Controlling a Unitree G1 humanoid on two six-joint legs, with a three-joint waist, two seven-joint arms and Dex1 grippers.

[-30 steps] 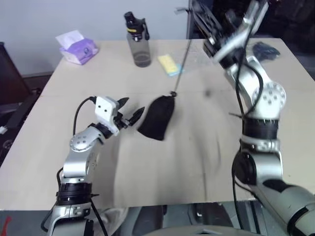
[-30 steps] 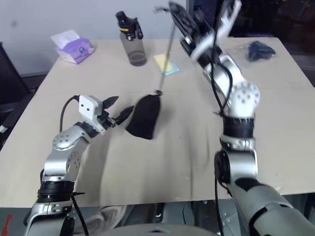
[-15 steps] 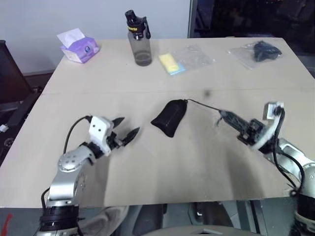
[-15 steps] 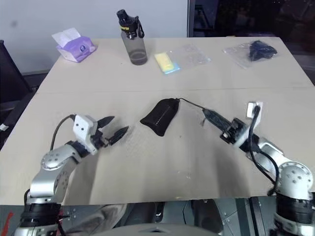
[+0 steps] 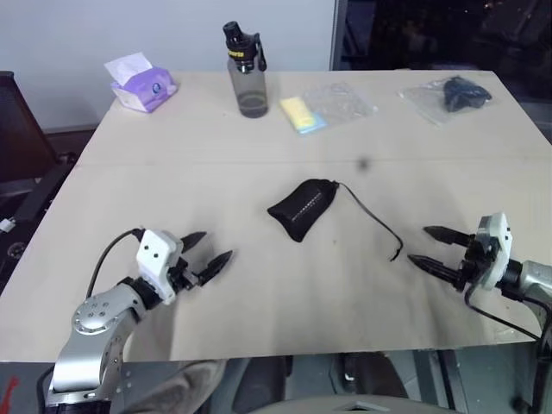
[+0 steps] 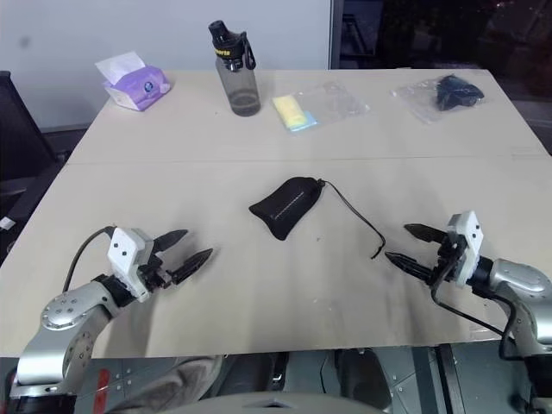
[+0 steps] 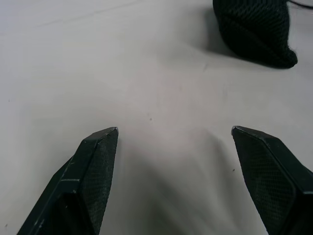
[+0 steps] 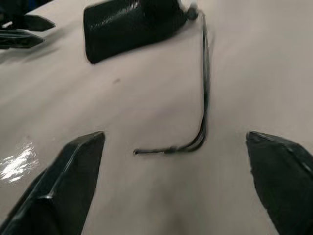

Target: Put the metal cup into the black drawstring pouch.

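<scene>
Pouch handling comes first: the black drawstring pouch (image 5: 302, 208) lies on its side at the middle of the counter (image 5: 198, 164), bulged and rounded as if something fills it, though the metal cup itself cannot be made out, so whether it is inside is a guess. I judge the fabric soft and limp, light by itself, prone to sag and fold if pinched at one edge; the sound places to hold look like the gathered mouth or the cord (image 5: 373, 221), which trails from the mouth toward the right and ends in a loose curl on the bare counter. On the left, the left gripper (image 5: 205, 259) hovers low over the counter, well apart from the pouch, its fingers (image 7: 95, 166) spread wide with nothing between them. On the right, the right gripper (image 5: 431, 247) sits near the cord's free end, fingers (image 8: 73, 171) likewise wide apart and gripping nothing, the cord not touching them.
</scene>
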